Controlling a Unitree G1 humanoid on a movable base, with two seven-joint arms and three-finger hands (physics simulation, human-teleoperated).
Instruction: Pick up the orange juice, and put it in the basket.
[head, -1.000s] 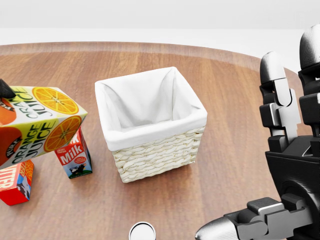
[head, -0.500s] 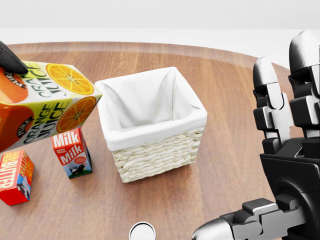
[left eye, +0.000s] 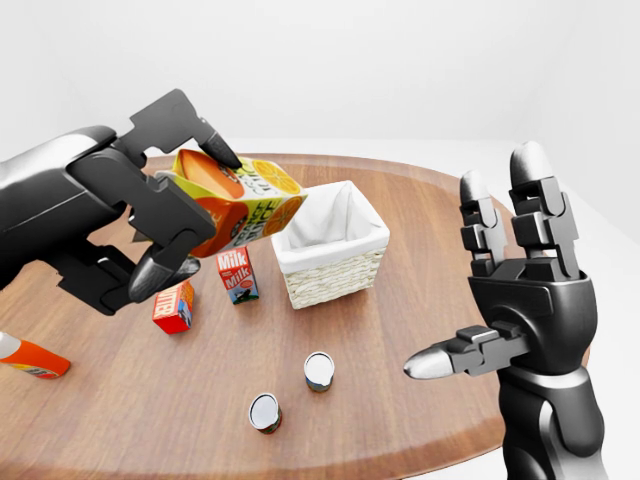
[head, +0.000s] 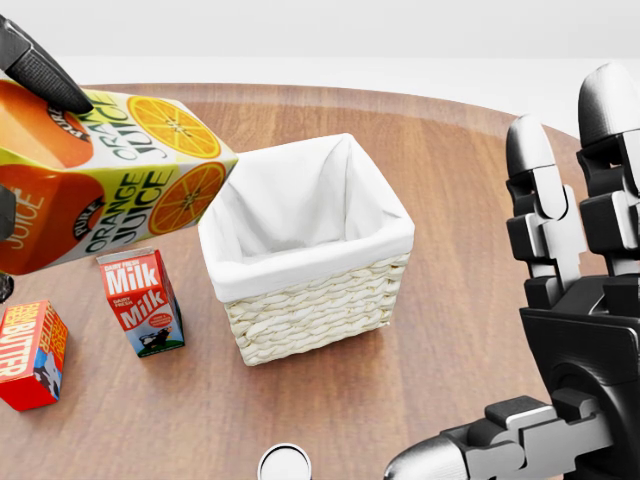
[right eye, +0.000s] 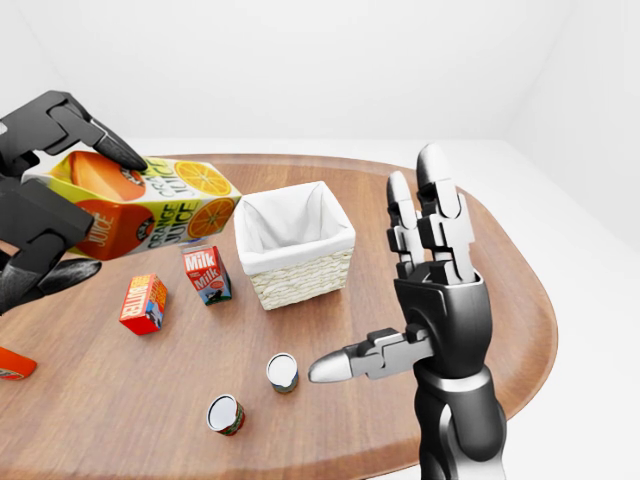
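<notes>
Your left hand (left eye: 150, 225) grips the orange juice carton (head: 105, 180), fingers clamped across its top and underside, and holds it tilted in the air at the upper left of the head view, clear of the table, its lower right corner just beside the basket's (head: 312, 300) left rim. The carton is a tall rectangular box, yellow-green with deep orange panels; two sliced-orange pictures sit on the end facing the basket, and "ORANGE JUICE" is printed in dark letters along two faces.

The basket is square, woven from pale wicker, with a white cloth lining folded over its rim. It stands near the centre of the round, brown wood-grain table (left eye: 420, 230).

Below the carton in the head view stands a small red and white milk carton (head: 142, 302) reading "Milk", with a cow picture low on its face. To its left, a red and orange box (head: 30, 355) shows the letters "BUTTER". Two small round cans (right eye: 283, 372) (right eye: 226, 414) stand toward the bottom of the right-eye view. An orange and white object (left eye: 30, 356) lies at the left edge of the left-eye view.

Your right hand (right eye: 435, 290) is raised at the right, fingers straight up and thumb stuck out sideways, grasping nothing.
</notes>
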